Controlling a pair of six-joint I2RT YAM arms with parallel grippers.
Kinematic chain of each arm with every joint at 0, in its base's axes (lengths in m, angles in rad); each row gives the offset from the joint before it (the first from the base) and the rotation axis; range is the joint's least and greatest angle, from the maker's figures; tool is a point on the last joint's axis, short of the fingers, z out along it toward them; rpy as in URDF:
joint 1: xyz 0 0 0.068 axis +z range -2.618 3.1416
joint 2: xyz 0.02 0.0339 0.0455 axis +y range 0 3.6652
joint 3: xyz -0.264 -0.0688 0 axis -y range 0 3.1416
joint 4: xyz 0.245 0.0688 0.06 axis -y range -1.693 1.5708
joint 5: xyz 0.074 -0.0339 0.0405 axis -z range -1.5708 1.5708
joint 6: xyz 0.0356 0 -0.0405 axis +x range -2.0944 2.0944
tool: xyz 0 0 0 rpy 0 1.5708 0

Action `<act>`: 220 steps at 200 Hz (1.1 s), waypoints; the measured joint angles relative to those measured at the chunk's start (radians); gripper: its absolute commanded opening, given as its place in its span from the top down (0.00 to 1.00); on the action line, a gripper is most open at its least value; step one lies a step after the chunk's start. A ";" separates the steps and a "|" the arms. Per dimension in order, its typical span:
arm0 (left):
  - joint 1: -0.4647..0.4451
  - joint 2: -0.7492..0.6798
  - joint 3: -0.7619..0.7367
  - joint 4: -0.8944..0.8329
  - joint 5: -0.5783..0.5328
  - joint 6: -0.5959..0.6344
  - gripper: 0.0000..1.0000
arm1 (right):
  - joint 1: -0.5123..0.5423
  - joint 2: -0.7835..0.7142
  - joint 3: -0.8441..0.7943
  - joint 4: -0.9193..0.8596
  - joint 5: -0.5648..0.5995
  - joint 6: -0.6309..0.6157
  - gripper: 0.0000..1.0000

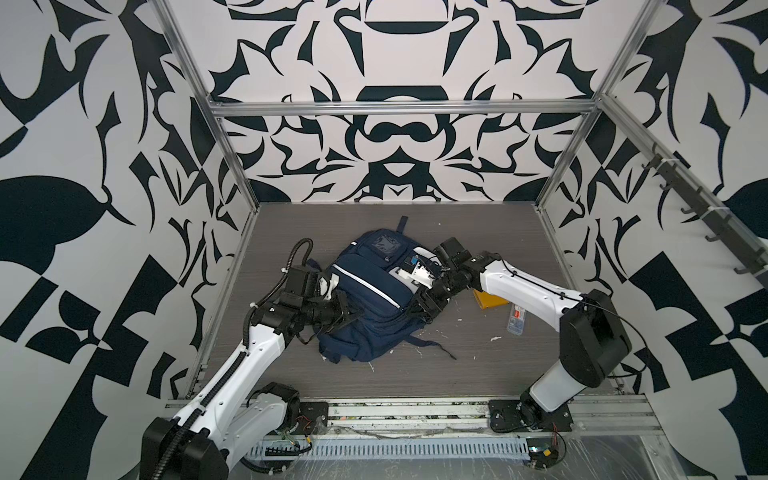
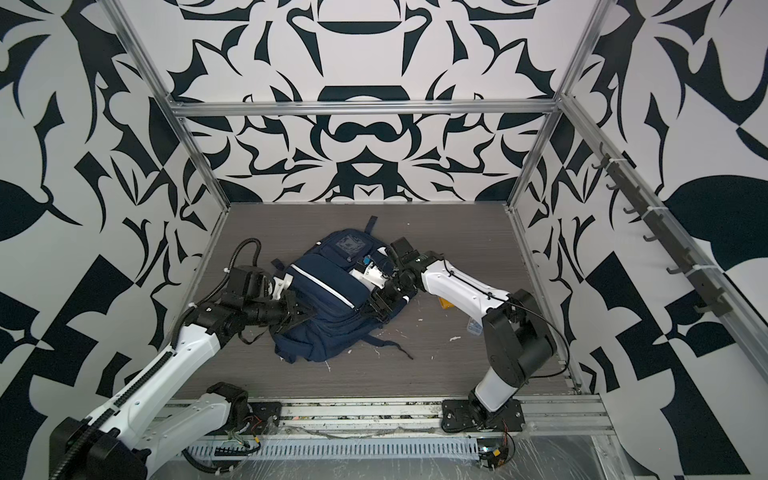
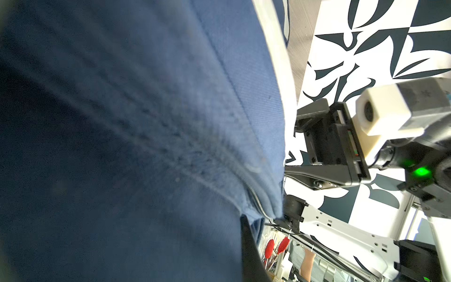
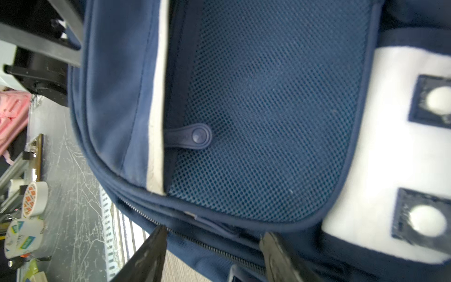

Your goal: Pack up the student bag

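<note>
On the grey wood-grain table [image 1: 478,249], between the two arms, lies the student bag [image 1: 365,303], a large navy-blue fabric backpack with white stripes, flat with its front pockets up. Left gripper [image 1: 344,312] is at its left edge, jaws pressed together on a gathered fold of navy cloth. Right gripper [image 4: 212,246] is at the right edge, jaws spread over a zip line beside the blue mesh pocket [image 4: 268,109], where a small navy rubber zip pull [image 4: 192,136] rests.

At my left wrist the student bag [image 3: 122,146] is a blue blur, hiding the tips of my left gripper [image 1: 347,311]. My right arm [image 1: 519,286] covers most of a yellow thing [image 1: 488,301], perhaps a book, near the right edge of the desk [image 1: 498,232].
</note>
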 measured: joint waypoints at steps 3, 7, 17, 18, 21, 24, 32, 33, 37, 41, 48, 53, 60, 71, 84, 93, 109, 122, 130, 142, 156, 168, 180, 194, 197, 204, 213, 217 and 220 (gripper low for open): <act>0.000 0.000 0.000 0.000 0.000 0.000 1.00 | 0.000 0.003 0.000 0.001 -0.003 0.002 0.35; 0.000 0.000 0.000 0.000 0.000 0.000 1.00 | 0.000 0.007 0.000 0.002 -0.006 0.005 0.34; 0.000 0.000 0.000 0.000 0.000 0.000 1.00 | 0.000 0.018 0.000 0.007 -0.014 0.013 0.34; 0.000 0.000 0.000 0.000 0.000 0.000 1.00 | 0.000 0.019 0.000 0.008 -0.014 0.014 0.34; 0.000 0.000 0.000 0.000 0.000 0.000 1.00 | 0.000 0.022 0.000 0.010 -0.016 0.017 0.34; 0.000 0.000 0.000 0.000 0.000 0.000 1.00 | 0.000 0.024 0.000 0.011 -0.019 0.019 0.34; 0.000 0.000 0.000 0.000 -0.001 0.000 1.00 | 0.000 0.033 -0.001 0.015 -0.026 0.026 0.34; 0.000 0.000 0.000 0.000 -0.001 0.000 1.00 | 0.000 0.034 -0.001 0.016 -0.027 0.026 0.34; 0.000 0.000 0.000 0.000 -0.001 0.000 1.00 | 0.000 0.037 -0.001 0.018 -0.030 0.029 0.33; 0.000 0.000 0.000 0.000 -0.002 0.000 1.00 | 0.000 0.041 -0.001 0.019 -0.033 0.032 0.33; 0.000 0.000 0.000 0.000 -0.002 0.000 1.00 | 0.001 0.047 -0.001 0.022 -0.037 0.037 0.33; 0.000 0.000 0.000 0.000 -0.002 0.000 1.00 | 0.002 0.050 -0.001 0.025 -0.040 0.041 0.33; 0.000 0.000 0.000 0.000 -0.002 0.000 1.00 | 0.003 0.055 -0.001 0.027 -0.043 0.045 0.32; 0.000 0.000 0.000 0.001 -0.003 -0.001 1.00 | 0.006 0.060 -0.001 0.032 -0.044 0.054 0.31; 0.000 0.000 0.000 0.001 -0.003 -0.002 1.00 | 0.012 0.062 -0.001 0.038 -0.042 0.065 0.31; 0.000 0.000 0.000 0.001 -0.003 -0.003 1.00 | 0.016 0.062 -0.003 0.044 -0.040 0.071 0.30; 0.000 0.000 0.000 0.001 -0.005 -0.007 1.00 | 0.025 0.062 -0.013 0.063 -0.036 0.088 0.30; 0.000 -0.002 -0.003 0.003 -0.006 -0.011 1.00 | 0.031 0.062 -0.024 0.085 -0.033 0.101 0.31; 0.000 -0.005 -0.009 0.008 -0.008 -0.014 1.00 | 0.035 0.060 -0.033 0.102 -0.029 0.116 0.32; 0.000 -0.010 -0.019 0.012 -0.010 -0.021 1.00 | 0.038 0.057 -0.046 0.124 -0.027 0.130 0.34; 0.000 -0.016 -0.029 0.016 -0.011 -0.027 1.00 | 0.040 0.053 -0.060 0.148 -0.023 0.149 0.41; 0.000 -0.022 -0.037 0.023 -0.011 -0.031 1.00 | 0.042 0.046 -0.069 0.165 -0.018 0.162 0.50; 0.000 -0.026 -0.040 0.025 -0.010 -0.036 1.00 | 0.043 0.035 -0.083 0.183 -0.011 0.177 0.56; 0.000 -0.028 -0.047 0.034 -0.009 -0.040 1.00 | 0.048 0.019 -0.099 0.204 -0.008 0.187 0.56; 0.000 -0.029 -0.049 0.036 -0.008 -0.042 1.00 | 0.049 0.015 -0.101 0.206 -0.009 0.187 0.56; 0.000 -0.032 -0.055 0.041 -0.008 -0.043 1.00 | 0.053 0.008 -0.108 0.214 -0.009 0.191 0.55; 0.000 -0.033 -0.060 0.042 -0.008 -0.047 1.00 | 0.058 0.000 -0.116 0.220 -0.010 0.194 0.52; -0.001 -0.033 -0.061 0.043 -0.008 -0.050 1.00 | 0.061 -0.005 -0.119 0.224 -0.010 0.196 0.52; -0.001 -0.033 -0.063 0.046 -0.007 -0.050 1.00 | 0.063 -0.008 -0.122 0.228 -0.010 0.196 0.51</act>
